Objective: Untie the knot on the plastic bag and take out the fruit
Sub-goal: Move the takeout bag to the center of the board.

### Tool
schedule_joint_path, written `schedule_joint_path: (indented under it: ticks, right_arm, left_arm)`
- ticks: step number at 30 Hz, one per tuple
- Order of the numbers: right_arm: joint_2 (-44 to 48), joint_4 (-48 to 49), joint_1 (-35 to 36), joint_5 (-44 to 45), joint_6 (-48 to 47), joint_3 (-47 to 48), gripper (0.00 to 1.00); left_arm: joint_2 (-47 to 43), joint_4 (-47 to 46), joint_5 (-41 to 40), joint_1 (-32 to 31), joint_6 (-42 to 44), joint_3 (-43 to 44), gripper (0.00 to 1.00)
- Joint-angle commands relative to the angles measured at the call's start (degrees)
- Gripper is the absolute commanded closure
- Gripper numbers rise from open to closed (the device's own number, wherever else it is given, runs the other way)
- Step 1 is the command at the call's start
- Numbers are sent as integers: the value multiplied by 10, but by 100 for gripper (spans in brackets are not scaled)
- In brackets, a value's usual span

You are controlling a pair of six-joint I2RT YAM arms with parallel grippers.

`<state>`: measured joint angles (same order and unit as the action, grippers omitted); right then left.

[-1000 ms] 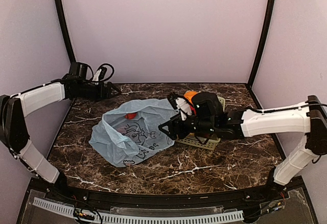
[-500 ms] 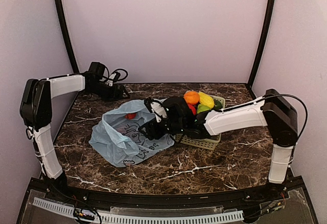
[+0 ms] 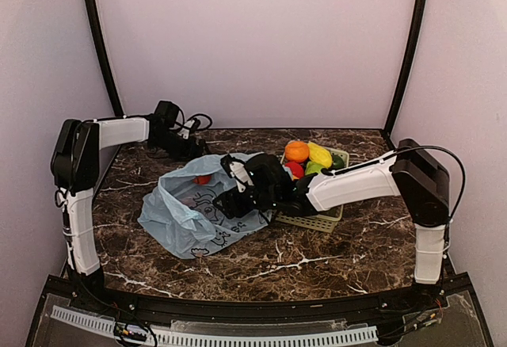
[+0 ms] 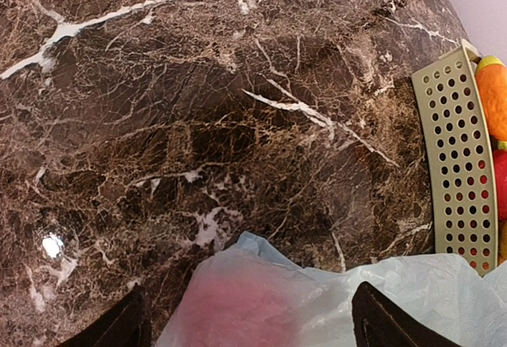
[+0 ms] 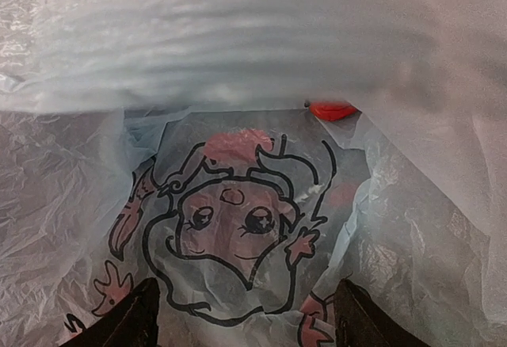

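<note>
The light blue plastic bag lies left of centre with its mouth open; no knot shows. A red fruit sits inside it, and shows in the right wrist view. My right gripper reaches into the bag mouth from the right. It is open above the film printed with the cartoon girl, holding nothing. My left gripper is at the bag's back edge. It is open, and the bag's rim, with a pink shape behind the film, lies between its fingers.
A pale green lattice basket stands just right of the bag, holding an orange, a yellow fruit, a red one and a green one. Its rim shows in the left wrist view. The back wall is close behind the left gripper.
My right gripper has moved left from beside the basket into the bag mouth. My left arm has swung right along the back to the bag's rear edge.
</note>
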<state>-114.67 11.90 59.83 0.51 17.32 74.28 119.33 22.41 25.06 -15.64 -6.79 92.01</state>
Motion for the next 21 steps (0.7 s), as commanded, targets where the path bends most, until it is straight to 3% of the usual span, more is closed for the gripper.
schedule_joint_path:
  ticks: [1,4,9,13,17,21]
  right_arm:
    - [-17,3,6,11,10,11,27]
    - [-17,6,6,13,12,8,27]
    - [-2,34,5,28,15,-26,27]
    - [15,59,5,27,15,-59,27]
    - [50,102,6,21,26,-117,28]
    - [82,127,7,-10,34,-162,31]
  left_arm:
    - [16,12,-29,-12,25,17,13]
    - [22,19,-29,-23,44,7,16]
    - [14,44,-16,-37,63,-12,30]
    - [-25,38,-6,-62,77,-74,38]
    - [-76,22,4,-81,45,-148,47]
    - [-152,-23,32,-92,-16,-231,50]
